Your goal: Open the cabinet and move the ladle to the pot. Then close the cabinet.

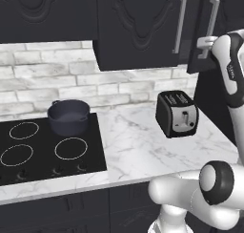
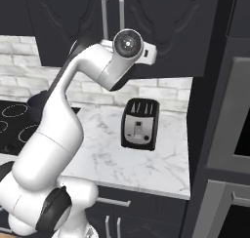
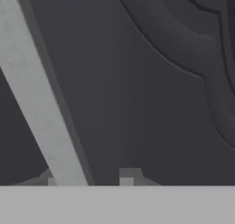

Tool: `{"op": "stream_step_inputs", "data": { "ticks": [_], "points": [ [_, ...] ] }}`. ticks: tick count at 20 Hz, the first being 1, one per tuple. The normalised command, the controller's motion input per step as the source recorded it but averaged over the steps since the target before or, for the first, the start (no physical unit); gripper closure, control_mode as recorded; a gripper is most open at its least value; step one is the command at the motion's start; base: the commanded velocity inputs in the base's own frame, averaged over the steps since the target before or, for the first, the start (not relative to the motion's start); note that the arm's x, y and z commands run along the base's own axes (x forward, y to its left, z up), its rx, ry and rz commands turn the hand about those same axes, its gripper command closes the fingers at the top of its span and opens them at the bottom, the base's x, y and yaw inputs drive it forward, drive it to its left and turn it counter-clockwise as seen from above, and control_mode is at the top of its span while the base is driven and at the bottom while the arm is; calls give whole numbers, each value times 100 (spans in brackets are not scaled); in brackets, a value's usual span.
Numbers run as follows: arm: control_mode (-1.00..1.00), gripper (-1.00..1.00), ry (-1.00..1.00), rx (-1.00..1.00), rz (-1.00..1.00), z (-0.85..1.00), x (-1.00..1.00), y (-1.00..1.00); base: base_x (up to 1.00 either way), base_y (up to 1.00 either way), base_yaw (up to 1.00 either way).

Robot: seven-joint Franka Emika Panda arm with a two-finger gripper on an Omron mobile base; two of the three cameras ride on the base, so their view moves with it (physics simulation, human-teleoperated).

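Black toaster (image 1: 177, 113) upright on marble counter (image 1: 138, 151), right of cooktop (image 1: 47, 151).

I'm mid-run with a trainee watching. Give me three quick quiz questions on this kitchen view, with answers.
1. True or false: the round dark blue-grey pot sits on the black cooktop.
2. Which stands right of the cooktop on the white marble counter: A) kettle, B) black boxy toaster, C) bowl?
3. What is the white arm's gripper at?

Key: 1 true. 2 B. 3 A long silver bar handle of the tall black carved wall cabinet; the handle runs past the fingertips, and whether they clamp it cannot be told.
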Motion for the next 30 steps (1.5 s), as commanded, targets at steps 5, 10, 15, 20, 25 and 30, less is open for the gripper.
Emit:
{"op": "stream_step_inputs", "data": {
  "ticks": [5,10,15,20,25,30],
  "points": [
    [-100,100,0,-2,0,23,-36,-75,0,0,0],
    [-100,100,0,-1,0,17,-39,-72,0,0,0],
    [-100,100,0,-1,0,15,-63,-89,0,0,0],
    [-100,100,0,0,0,7,-64,-95,0,0,0],
    [-100,100,0,0,0,2,-54,-87,0,0,0],
    [-100,100,0,-1,0,0,-31,-60,0,0,0]
  ]
}}
